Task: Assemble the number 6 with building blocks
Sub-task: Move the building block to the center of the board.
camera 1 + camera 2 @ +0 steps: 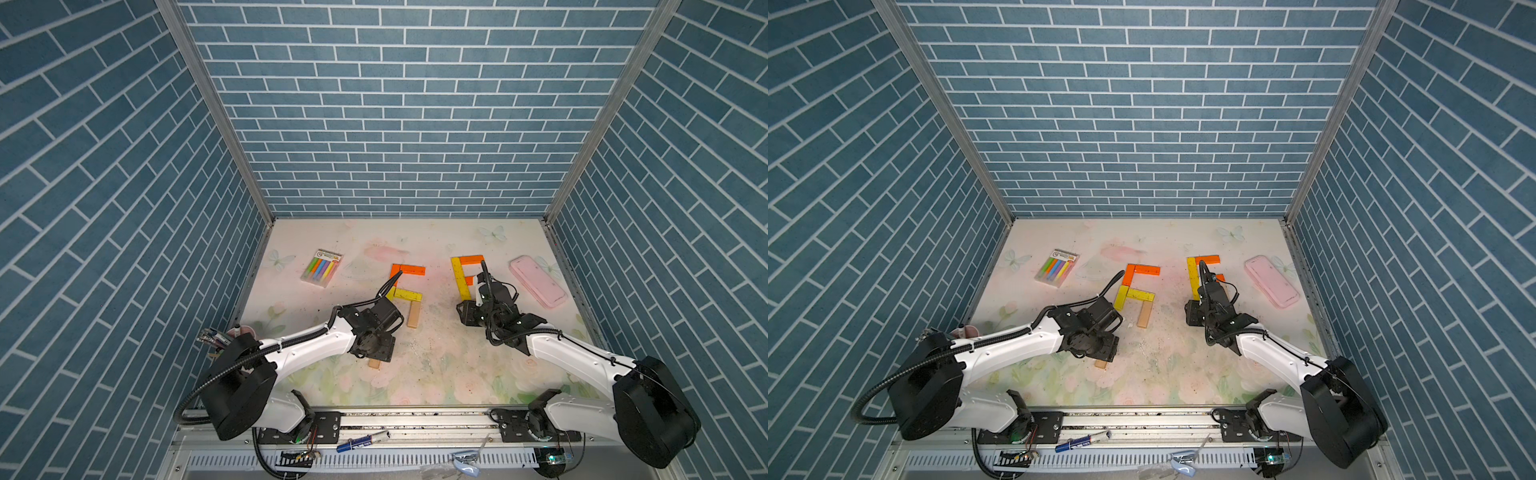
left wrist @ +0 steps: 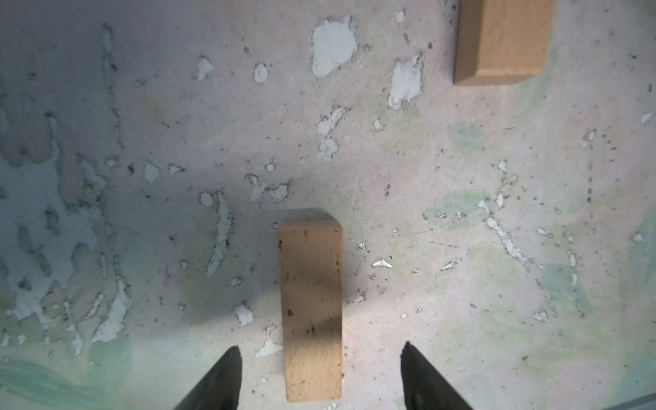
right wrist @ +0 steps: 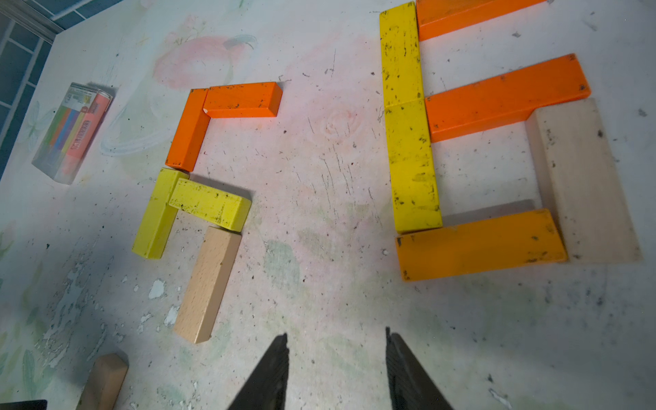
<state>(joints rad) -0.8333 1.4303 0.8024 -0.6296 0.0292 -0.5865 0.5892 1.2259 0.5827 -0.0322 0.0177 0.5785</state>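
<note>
Loose tan block (image 2: 312,305), flat on the surface (image 2: 461,248) at 7 o'clock of the unfinished six (image 1: 407,294), lies between the open, empty left jaws, right jaws likewise apart and empty; risk: an end-on pinch may let it swivel, or nudge the neighbouring tan block (image 2: 504,39) askew.

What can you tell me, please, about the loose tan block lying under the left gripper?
The loose tan block is a plain, unpainted wooden plank, rectangular, with small dark specks. It lies on the worn floral table, clear of the next tan block. The left gripper hangs open over one end, a finger on each side, neither touching it.
</note>
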